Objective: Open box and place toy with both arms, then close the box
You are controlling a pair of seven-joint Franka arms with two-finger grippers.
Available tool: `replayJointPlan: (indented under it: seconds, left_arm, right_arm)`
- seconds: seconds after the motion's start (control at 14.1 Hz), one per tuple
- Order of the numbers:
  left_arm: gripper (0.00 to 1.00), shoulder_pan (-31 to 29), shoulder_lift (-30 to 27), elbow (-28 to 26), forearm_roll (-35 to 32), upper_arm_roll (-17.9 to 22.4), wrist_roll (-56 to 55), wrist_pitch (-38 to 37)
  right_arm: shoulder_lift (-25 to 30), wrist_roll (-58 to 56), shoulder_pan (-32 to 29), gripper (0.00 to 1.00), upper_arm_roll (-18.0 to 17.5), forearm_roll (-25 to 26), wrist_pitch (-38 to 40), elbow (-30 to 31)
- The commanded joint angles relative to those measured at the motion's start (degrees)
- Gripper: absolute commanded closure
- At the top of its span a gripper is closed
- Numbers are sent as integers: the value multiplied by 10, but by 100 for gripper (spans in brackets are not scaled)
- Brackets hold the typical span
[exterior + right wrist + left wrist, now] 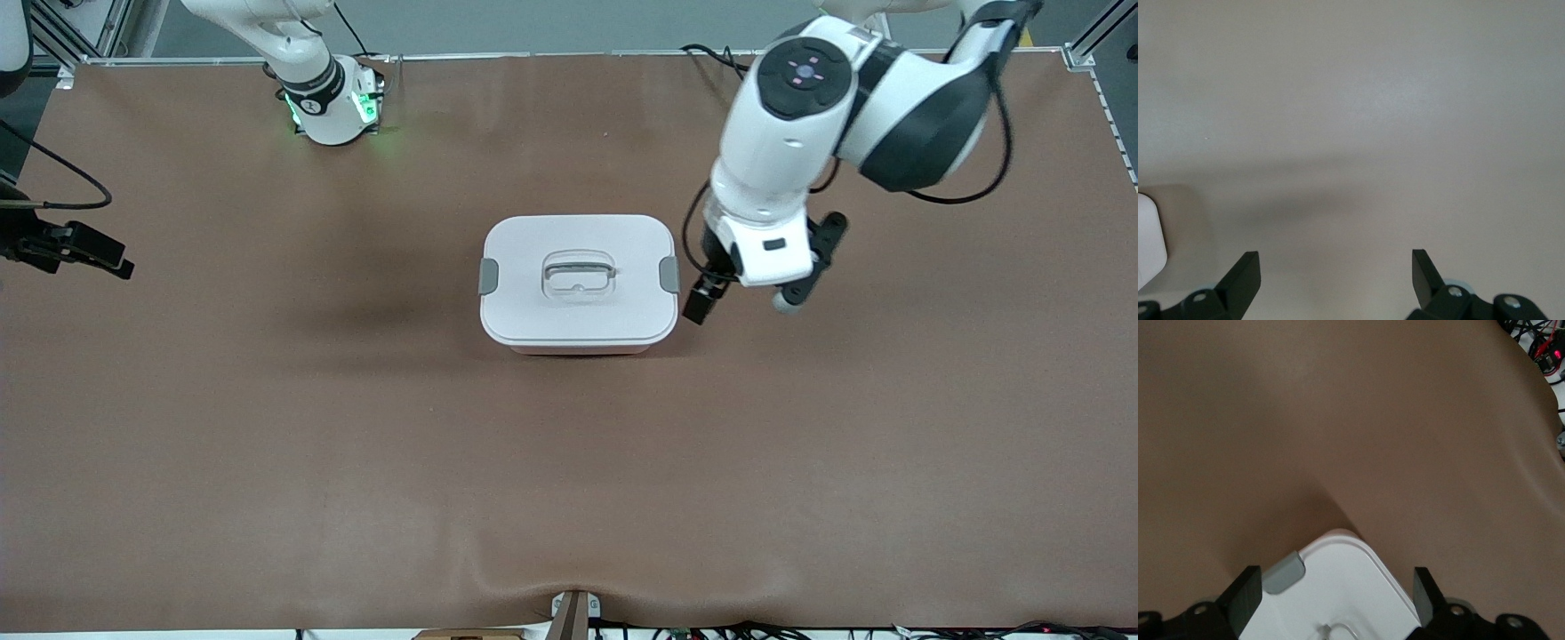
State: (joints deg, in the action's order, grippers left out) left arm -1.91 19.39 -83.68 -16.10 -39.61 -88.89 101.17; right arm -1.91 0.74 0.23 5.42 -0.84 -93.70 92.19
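Box point(578, 283) at mid-table on brown mat point(356, 444), upright, white lid point(533, 307) seated. Grey clips at both short ends: one toward right arm's end point(488, 276), one toward left arm's end point(669, 274). Recessed handle point(579, 272) at lid centre. Pale pink tub wall just visible under lid edge nearest front camera. Toy not visible in any view.

Left gripper point(742, 307) just beside box at left arm's end, near that clip, above mat. Fingers spread wide, nothing between them. Left wrist view: one lid corner point(1345, 587) and one grey clip point(1285, 573) lying between the two black fingers point(1245, 593).

Right gripper point(80, 249) at edge of front view, at right arm's end of table, well apart from box, waiting. Right wrist view: fingers point(1245, 273) spread apart, empty, plain pale surface below.
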Motion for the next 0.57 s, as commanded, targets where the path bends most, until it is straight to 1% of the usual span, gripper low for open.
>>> replayJointPlan:
  seconds: [0.0,0.07,0.21,0.28,0.5]
  left_arm:
    - [0,-49,-27,-1,10,-6,145,-39]
    - [0,-67,-40,-1,8,-3,205,-55]
    - [0,-135,-51,-1,10,-5,342,-79]
    - [0,-158,-58,-1,11,-6,406,-84]
    - [0,-205,-80,1,11,-4,548,-105]
  right_arm:
    - [2,14,5,0,0,5,-1,2]
    - [2,14,5,0,0,5,-2,4]
    - [2,14,4,0,0,4,-3,3]
    - [2,14,5,0,0,4,-3,3]
    - [2,13,4,0,0,4,-2,3]
